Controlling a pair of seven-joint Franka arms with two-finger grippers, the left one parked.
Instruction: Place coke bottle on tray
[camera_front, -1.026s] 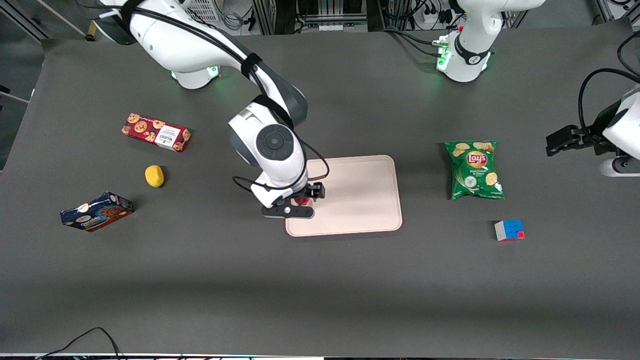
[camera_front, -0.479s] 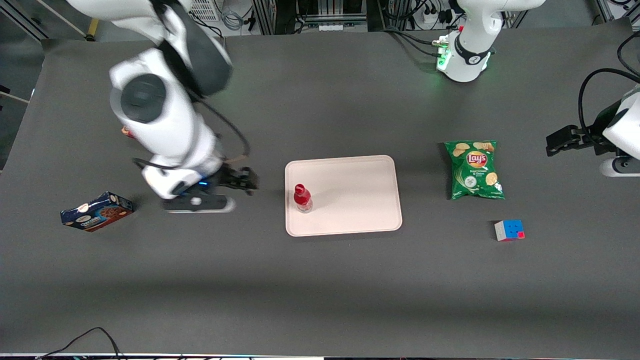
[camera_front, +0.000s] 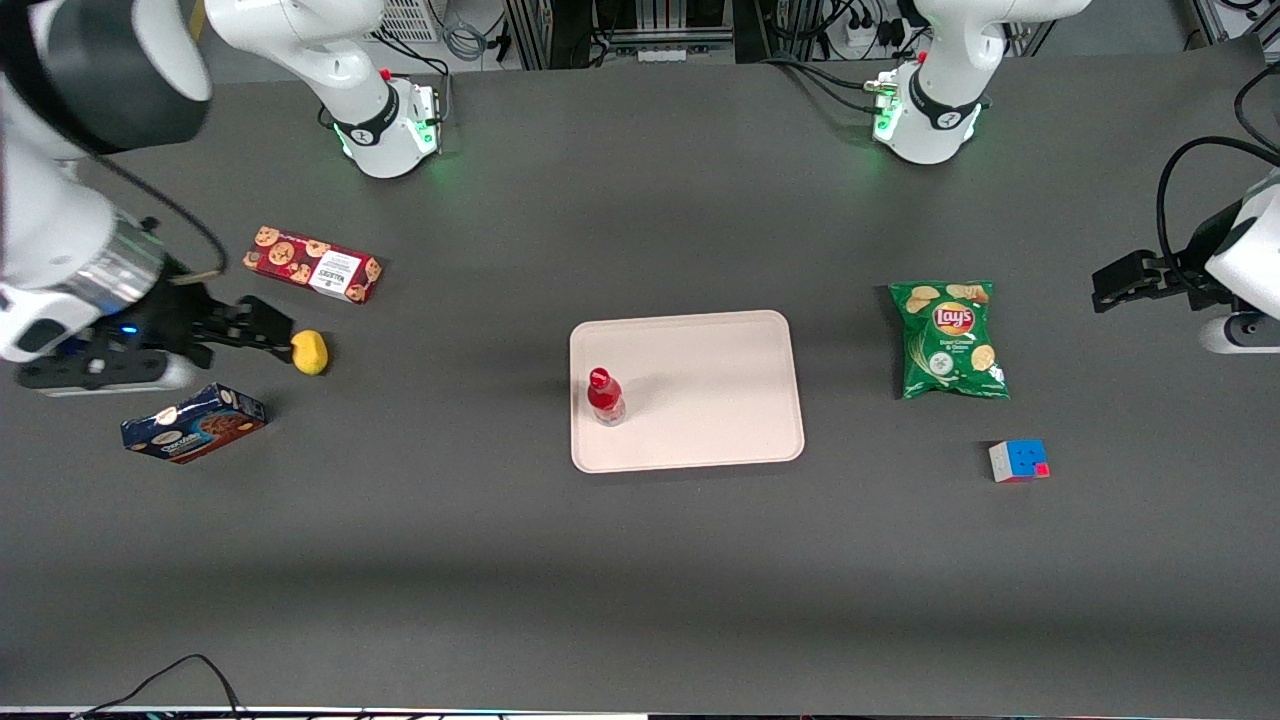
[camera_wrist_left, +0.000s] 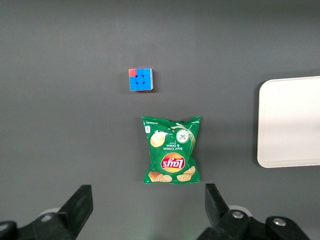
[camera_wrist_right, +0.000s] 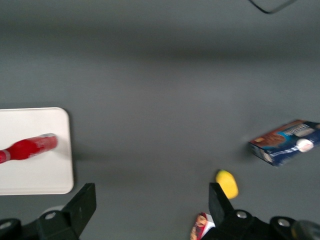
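The coke bottle (camera_front: 605, 396), red cap and red label, stands upright on the pale beige-pink tray (camera_front: 720, 400), close to the tray's edge toward the working arm's end; it also shows in the right wrist view (camera_wrist_right: 27, 148), on the tray (camera_wrist_right: 35, 175). My gripper (camera_front: 262, 335) is open and empty, high above the table toward the working arm's end, well away from the tray, beside the lemon (camera_front: 309, 352). In the right wrist view the gripper (camera_wrist_right: 152, 205) has its black fingers (camera_wrist_right: 84, 202) wide apart over bare table.
A red cookie box (camera_front: 313, 265), a yellow lemon and a blue cookie box (camera_front: 193, 423) lie near my gripper. A green chips bag (camera_front: 948, 339) and a colour cube (camera_front: 1018, 460) lie toward the parked arm's end.
My gripper let go of the bottle, left it standing on the tray, and swung away fast toward the working arm's end of the table.
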